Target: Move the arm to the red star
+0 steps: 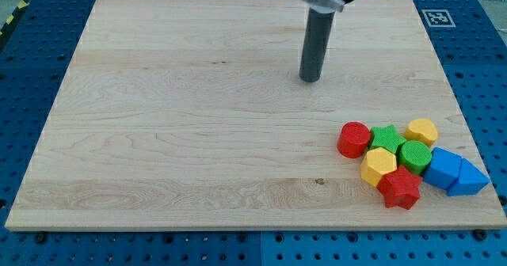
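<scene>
My tip (310, 80) rests on bare bench (174, 139), well apart from all blocks; no fingers, just a rod. Red star (401, 188) sits at the cluster's bottom edge, touching the yellow block (379, 165), open from below, so approach there.

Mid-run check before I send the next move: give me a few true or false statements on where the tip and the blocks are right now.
1. My tip is touching the red star. False: it stands apart from every block, toward the view's top and left of the cluster.
2. The red star lies at the bottom edge of the cluster. True.
3. The green star sits between the red cylinder and a yellow block. True.
4. The blue blocks are on the cluster's left side. False: they are on its right side.
5. All blocks sit in the board's lower right area. True.
</scene>
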